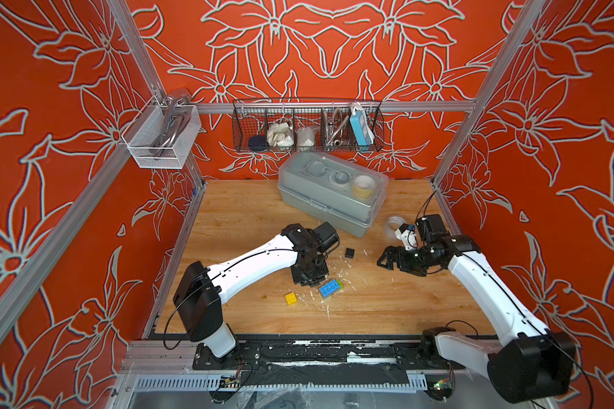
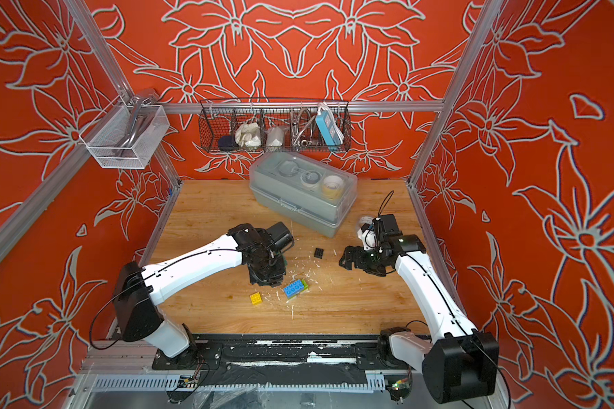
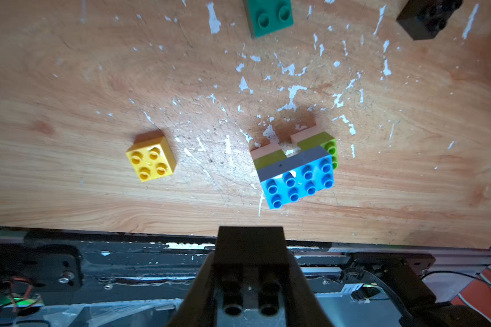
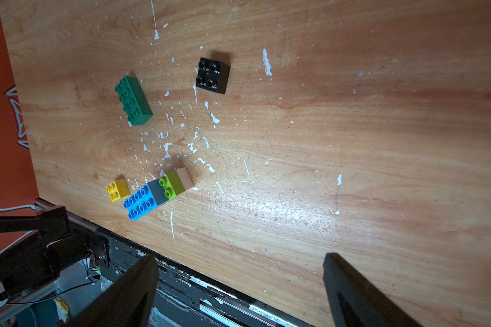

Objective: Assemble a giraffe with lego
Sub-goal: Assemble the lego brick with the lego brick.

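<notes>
Wood-grain tabletop (image 1: pixel 404 301), scuffed and strewn with white flecks (image 3: pixel 291 96), sits inside red walls (image 1: pixel 334 53) printed with pale flower outlines. Closest to the near edge, about midway along it, lies a yellow square studded brick (image 1: pixel 291 298). Just beside it, not touching, stands the unfinished giraffe (image 1: pixel 330 288): a long blue brick, studs up, on lime green and white square bricks.

The left arm (image 1: pixel 256 262) rises from the near left corner, slants toward the middle and bends its wrist down. The left gripper (image 1: pixel 311 282) hangs just beyond the giraffe, clenched on a black square brick (image 3: pixel 250 243) whose studs face the wrist camera.

Farther in, a long dark green brick (image 4: pixel 133 100) and a second black square brick (image 1: pixel 350 252) lie loose and apart.

The right arm (image 1: pixel 475 279) runs up the right edge and elbows inward. The right gripper (image 4: pixel 240 256) points toward the middle, jaws spread wide, holding nothing.

At the far edge rests a grey lidded plastic box (image 1: pixel 330 202), below a black wire basket (image 1: pixel 307 127) on the back rail.
</notes>
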Controlling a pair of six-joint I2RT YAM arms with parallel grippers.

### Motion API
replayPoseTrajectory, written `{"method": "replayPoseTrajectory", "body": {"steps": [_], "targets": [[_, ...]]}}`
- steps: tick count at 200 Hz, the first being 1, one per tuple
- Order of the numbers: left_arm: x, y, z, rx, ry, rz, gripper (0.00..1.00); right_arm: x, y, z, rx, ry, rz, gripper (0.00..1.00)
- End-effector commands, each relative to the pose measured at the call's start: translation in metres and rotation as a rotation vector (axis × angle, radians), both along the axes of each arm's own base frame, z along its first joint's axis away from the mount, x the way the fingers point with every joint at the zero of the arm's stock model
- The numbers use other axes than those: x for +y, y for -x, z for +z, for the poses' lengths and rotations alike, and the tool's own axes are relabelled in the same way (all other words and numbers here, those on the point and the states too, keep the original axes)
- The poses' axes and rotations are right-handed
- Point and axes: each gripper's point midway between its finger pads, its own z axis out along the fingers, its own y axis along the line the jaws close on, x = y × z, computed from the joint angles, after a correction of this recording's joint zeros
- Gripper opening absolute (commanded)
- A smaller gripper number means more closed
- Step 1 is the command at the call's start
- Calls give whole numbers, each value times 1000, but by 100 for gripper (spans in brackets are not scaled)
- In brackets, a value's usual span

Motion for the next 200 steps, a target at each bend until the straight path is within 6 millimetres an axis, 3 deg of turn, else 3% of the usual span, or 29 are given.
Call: {"method": "replayPoseTrajectory", "body": {"steps": [1,36,127,200], "targets": [[-19,-7,-6,10,73,103,23,5,1,-1,-2,-19,20,96],[-32,-15,-9,4,50,157,23,7,2,1,-9,-18,29,96],[-28,-9,-32,67,-79,182,22,7,4,6,-32,-29,26,96],[-27,-8,-34,75,-96,178,23,7,5,6,-28,-26,26,96]]}}
